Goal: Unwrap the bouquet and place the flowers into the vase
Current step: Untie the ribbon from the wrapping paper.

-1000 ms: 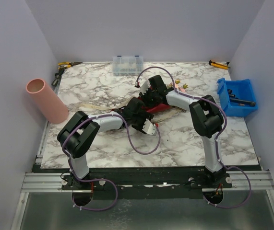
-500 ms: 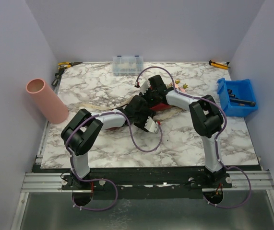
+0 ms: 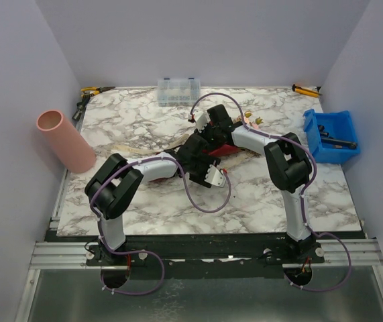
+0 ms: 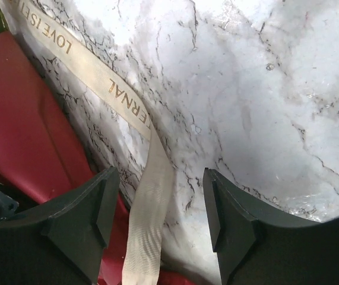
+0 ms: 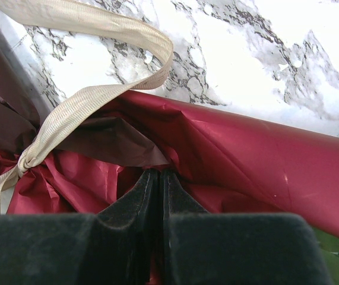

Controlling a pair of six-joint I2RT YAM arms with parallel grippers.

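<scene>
The bouquet (image 3: 229, 149) lies mid-table, its dark maroon sheet (image 5: 264, 157) creased and still knotted by the beige ribbon (image 5: 77, 110). A few flowers (image 3: 253, 123) peek out at its far end, behind the right arm. My right gripper (image 5: 159, 175) is shut on a fold of the maroon sheet. My left gripper (image 4: 160, 208) hangs open just over the marble, with a loose tail of the printed ribbon (image 4: 148, 205) running between its fingers (image 4: 77, 219), untouched by either. The sheet's edge (image 4: 21, 130) lies to its left. The salmon-pink vase (image 3: 65, 141) leans at the table's left edge.
A blue bin (image 3: 330, 136) with tools sits at the right edge. A clear plastic box (image 3: 179, 91) is at the back, pliers (image 3: 90, 92) in the back-left corner, a yellow cutter (image 3: 306, 89) in the back right. Walls close three sides.
My left gripper has slid slightly right, closer to the bouquet and over the ribbon's tail. The right arm has stayed still.
</scene>
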